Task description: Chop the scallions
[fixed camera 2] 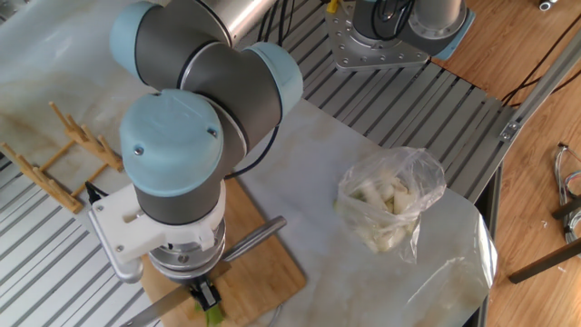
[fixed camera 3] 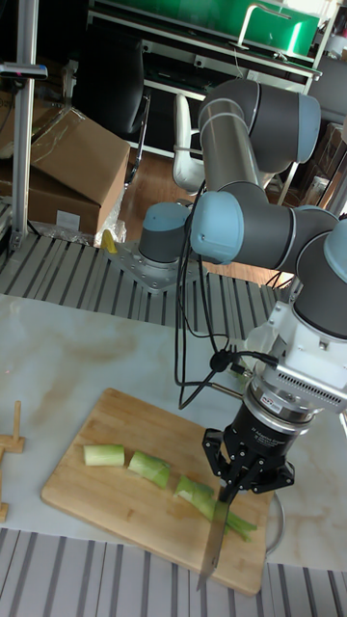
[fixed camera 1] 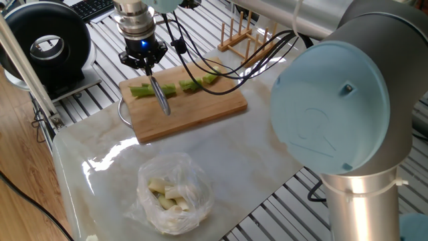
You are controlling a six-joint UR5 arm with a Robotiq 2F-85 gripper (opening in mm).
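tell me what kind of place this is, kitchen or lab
Most likely a robotics lab, not a kitchen: the cutting board sits on a table over slatted aluminium framing, with cardboard boxes and a metal rack behind the robot arm.

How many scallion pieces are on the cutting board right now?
3 visible on the cutting board, in a row: scallion pieces at, and one under the knife at. The pincer may hide more.
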